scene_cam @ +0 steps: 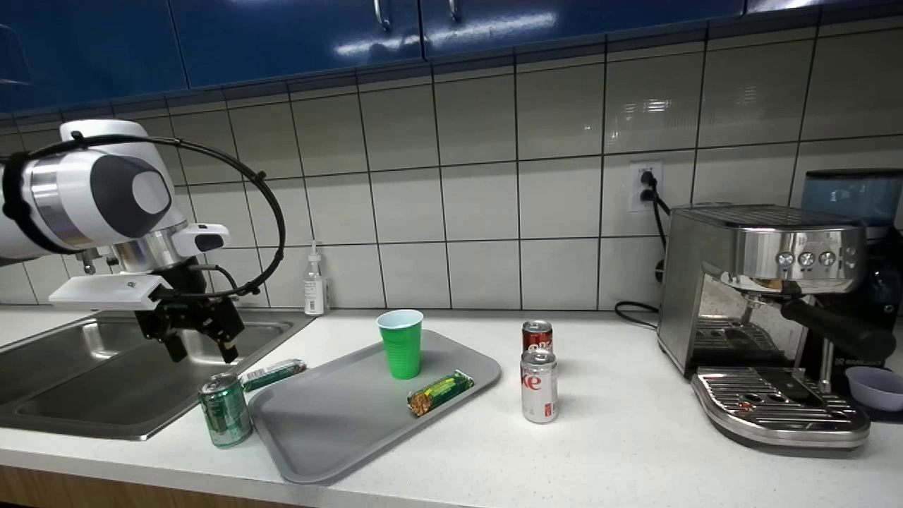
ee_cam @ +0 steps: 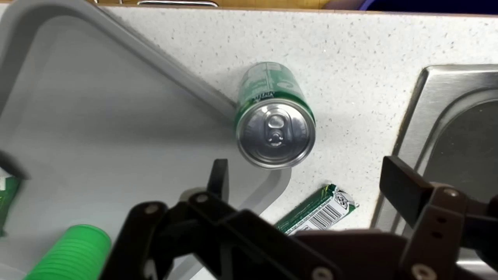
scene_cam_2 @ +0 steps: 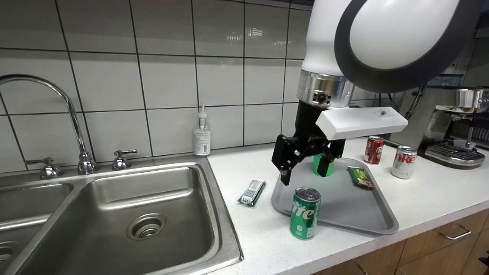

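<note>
My gripper is open and empty, above the counter near the sink's edge; its spread fingers also show in the other views. Nearest are a green Sprite can and a green-and-white wrapped bar. The can stands upright on the counter beside the grey tray, also in both exterior views. The bar lies between sink and tray, partly hidden by the gripper in the wrist view. On the tray are a green cup and a green-yellow packet.
A metal sink with a faucet adjoins the counter. A soap bottle stands by the tiled wall. A red can and a silver Coke can stand past the tray, before an espresso machine.
</note>
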Controlling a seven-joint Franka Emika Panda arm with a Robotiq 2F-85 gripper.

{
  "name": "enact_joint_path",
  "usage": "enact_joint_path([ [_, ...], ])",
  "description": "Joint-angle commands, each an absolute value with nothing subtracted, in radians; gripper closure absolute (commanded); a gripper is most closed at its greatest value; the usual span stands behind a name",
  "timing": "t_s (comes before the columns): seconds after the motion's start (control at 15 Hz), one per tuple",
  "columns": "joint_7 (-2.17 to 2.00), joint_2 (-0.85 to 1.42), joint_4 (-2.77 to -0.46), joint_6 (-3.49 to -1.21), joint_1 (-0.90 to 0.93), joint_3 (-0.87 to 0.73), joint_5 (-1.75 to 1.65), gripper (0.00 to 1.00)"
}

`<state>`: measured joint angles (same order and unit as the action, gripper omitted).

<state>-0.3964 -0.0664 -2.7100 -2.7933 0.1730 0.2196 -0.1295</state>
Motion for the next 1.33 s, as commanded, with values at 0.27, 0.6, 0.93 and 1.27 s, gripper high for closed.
enact_joint_path([
  [0.27,-0.495,-0.076,-2.759,-2.787,0.166,0.236,-0.159,0.0],
  [0.6,-0.544,-0.038,-2.756,-2.799,0.163,0.228,-0.19,0.0],
  [0.93,-0.594,0.008,-2.739,-2.805,0.164,0.219,-0.238,0.0],
  [1.27,-0.625,0.047,-2.715,-2.81,0.168,0.206,-0.274,0.0],
])
